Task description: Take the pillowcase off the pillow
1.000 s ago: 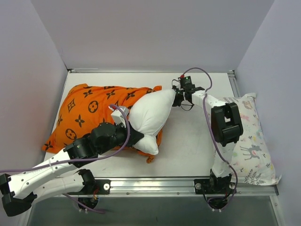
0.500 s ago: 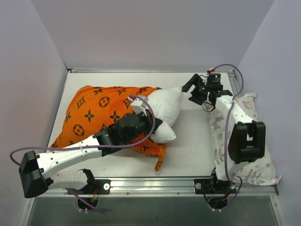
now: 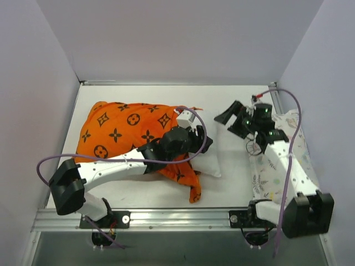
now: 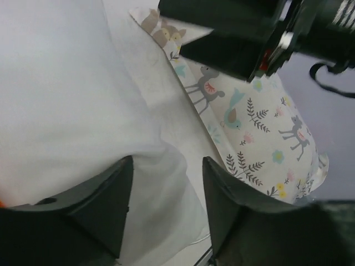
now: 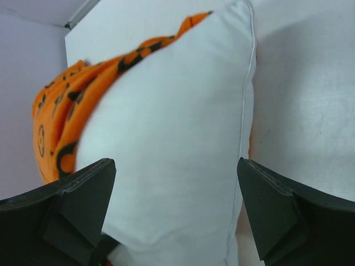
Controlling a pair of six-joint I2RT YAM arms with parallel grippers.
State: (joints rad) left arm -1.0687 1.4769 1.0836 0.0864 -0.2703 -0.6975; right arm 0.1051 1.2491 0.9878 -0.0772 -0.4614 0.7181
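Observation:
The orange black-patterned pillowcase (image 3: 127, 136) lies bunched at the table's left and middle, still round most of the pillow. The plain white pillow (image 3: 213, 158) sticks out of its right end and lies flat; it also fills the right wrist view (image 5: 177, 133), with the pillowcase (image 5: 64, 111) behind it. My left gripper (image 3: 203, 142) reaches across the pillowcase to the bare pillow end. Its jaws (image 4: 166, 174) stand apart over loose white pillow cloth (image 4: 66, 100). My right gripper (image 3: 233, 118) hangs open a little right of the pillow, with its fingers (image 5: 175, 180) wide and gripping nothing.
A smaller pastel animal-print pillow (image 3: 297, 160) lies along the table's right edge, under the right arm, and shows in the left wrist view (image 4: 260, 122). A metal rail (image 3: 177, 217) runs along the near edge. Grey walls close in the back and both sides.
Both grippers opened and let go of the white pillow. The right gripper drew back to the right. The left arm swung right over the pillowcase, and the pillow end dropped flat.

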